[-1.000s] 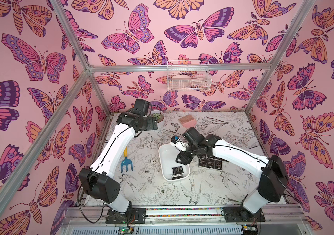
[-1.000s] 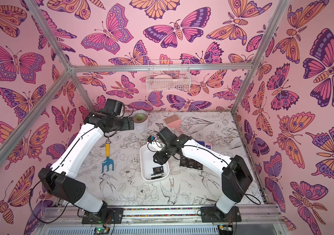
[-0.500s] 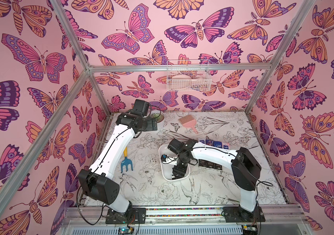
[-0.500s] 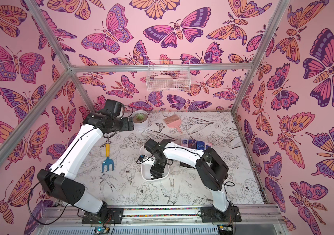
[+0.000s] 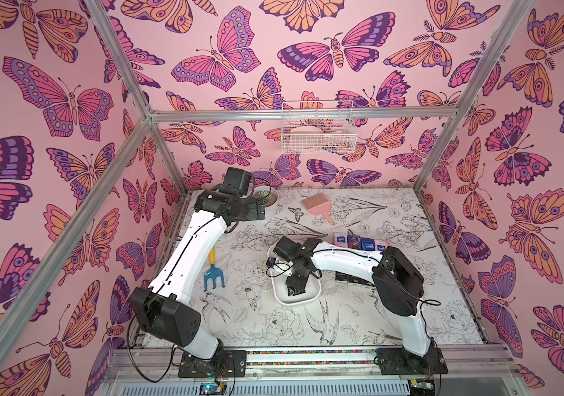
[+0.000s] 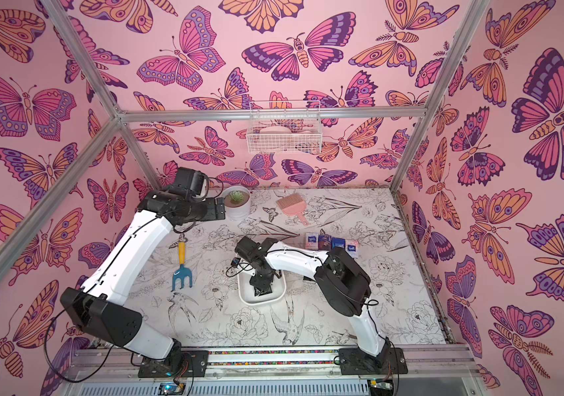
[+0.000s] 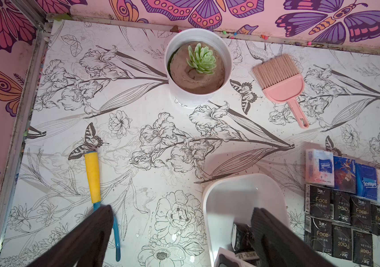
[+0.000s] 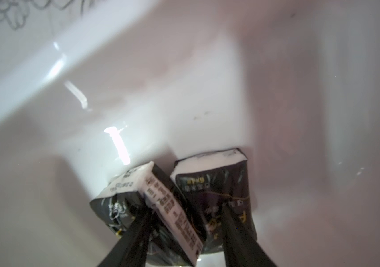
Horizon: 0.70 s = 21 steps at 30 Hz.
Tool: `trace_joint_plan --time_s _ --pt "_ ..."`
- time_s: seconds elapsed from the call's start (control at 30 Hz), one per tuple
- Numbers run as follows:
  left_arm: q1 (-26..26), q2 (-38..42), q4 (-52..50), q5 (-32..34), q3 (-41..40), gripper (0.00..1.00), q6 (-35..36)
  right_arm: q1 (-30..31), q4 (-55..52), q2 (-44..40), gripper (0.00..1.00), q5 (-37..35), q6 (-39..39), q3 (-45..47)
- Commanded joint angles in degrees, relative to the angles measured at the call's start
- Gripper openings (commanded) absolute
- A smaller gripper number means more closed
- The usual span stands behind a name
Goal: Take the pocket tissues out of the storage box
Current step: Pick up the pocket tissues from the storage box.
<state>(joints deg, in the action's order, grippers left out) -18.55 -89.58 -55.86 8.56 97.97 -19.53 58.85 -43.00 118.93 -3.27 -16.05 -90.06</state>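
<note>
Box nearly cleared: my right gripper [image 8: 185, 208] is down inside the box [image 8: 184, 69], fingers apart and straddling what look like the last two packets [image 8: 209, 185], one tilted against the other. I cannot tell whether the fingers are pinching yet. The removed packets [image 7: 346, 215] lie in rows on the table [image 7: 149, 104] beside the box. My left gripper [image 7: 182, 209] hangs wide and empty near the pot [image 7: 198, 69]. The pick is under way. Next calls for closing on one packet only, then lifting clear of the wall.
</note>
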Motion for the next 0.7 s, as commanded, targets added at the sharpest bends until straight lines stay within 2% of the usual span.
trace_joint_plan --time_s 0.0,0.2,0.43,0.53,0.6,0.67 --pt "0.2 1.4 -1.4 -0.3 -0.9 1.0 0.4 -0.8 4.9 3.1 0.49 -7.3 3.9 -2.3" --pt "0.2 1.7 -1.4 -0.2 -1.4 1.0 0.4 -1.6 6.1 3.3 0.5 -7.5 5.9 -4.4" --pt "0.1 2.0 -1.4 0.1 -1.2 1.0 0.5 -1.6 4.0 -3.8 0.53 -2.4 7.2 -1.0" --pt "0.2 1.9 -1.4 0.0 -1.0 1.0 0.5 -1.5 -0.3 -6.3 0.56 3.1 8.6 -0.3" --pt "0.2 1.9 -1.3 -0.1 -1.0 1.0 0.4 -1.1 -0.3 -8.4 0.59 8.5 6.6 2.6" --pt "0.2 1.8 -1.3 -0.2 -0.9 1.0 0.1 -0.1 2.1 -10.9 0.62 9.8 2.7 7.1"
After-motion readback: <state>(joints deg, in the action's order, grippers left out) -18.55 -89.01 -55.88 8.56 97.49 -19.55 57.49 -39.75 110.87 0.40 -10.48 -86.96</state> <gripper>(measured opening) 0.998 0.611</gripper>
